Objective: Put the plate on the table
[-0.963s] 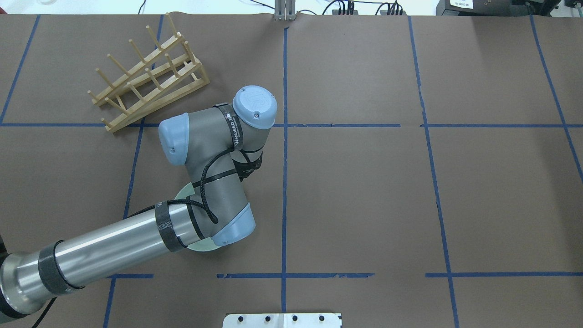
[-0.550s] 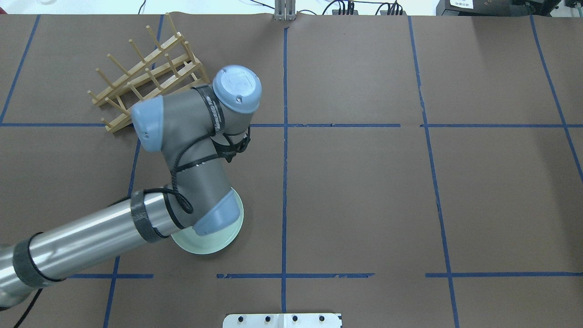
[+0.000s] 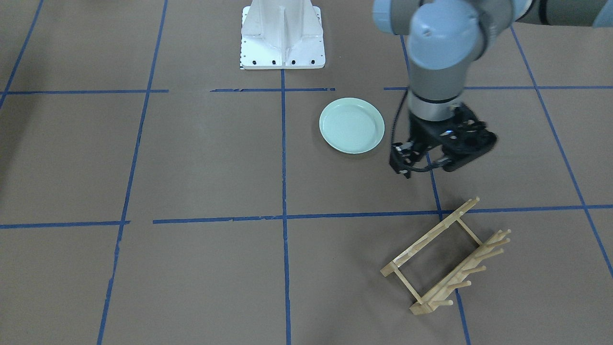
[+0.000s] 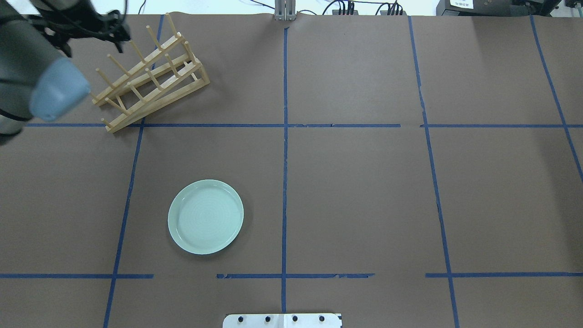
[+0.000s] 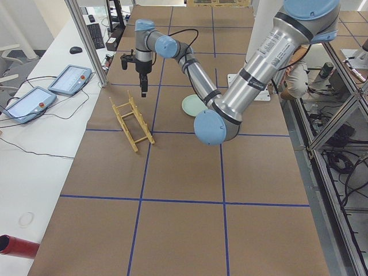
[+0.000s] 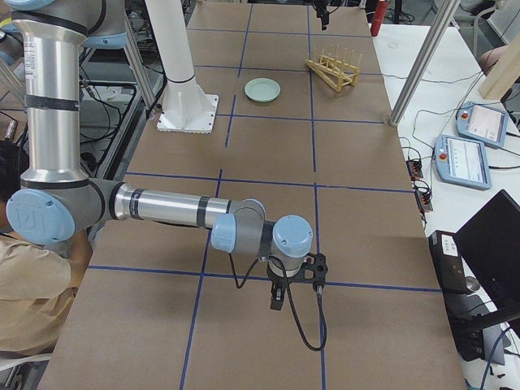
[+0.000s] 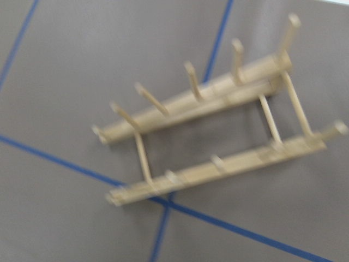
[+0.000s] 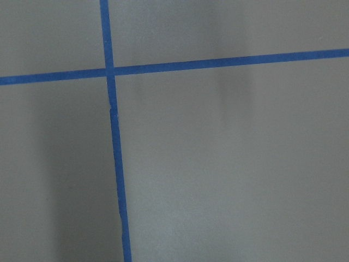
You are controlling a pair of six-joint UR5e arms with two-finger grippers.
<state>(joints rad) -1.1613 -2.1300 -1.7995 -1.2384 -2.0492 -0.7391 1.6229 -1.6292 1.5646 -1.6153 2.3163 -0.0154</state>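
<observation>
The pale mint-green plate [image 4: 206, 217] lies flat on the brown table [image 4: 364, 191], left of the centre tape line; it also shows in the front-facing view [image 3: 352, 125] and both side views [image 5: 192, 105] [image 6: 262, 89]. My left gripper [image 3: 424, 165] hangs above the table by the wooden rack [image 3: 448, 258], away from the plate, empty, and looks open. In the overhead view it [image 4: 107, 29] is blurred at the far left, by the rack [image 4: 148, 75]. My right gripper [image 6: 276, 302] points down far from the plate; it is open.
The light wooden peg rack [image 7: 212, 142] holds nothing and fills the left wrist view. The white bolted base [image 3: 282, 43] stands at the robot's edge of the table. Blue tape lines [image 8: 112, 136] cross under the right wrist.
The left arm, which covered the plate, has swung away to the far left toward the rack. The plate stays on the table, now fully uncovered.
</observation>
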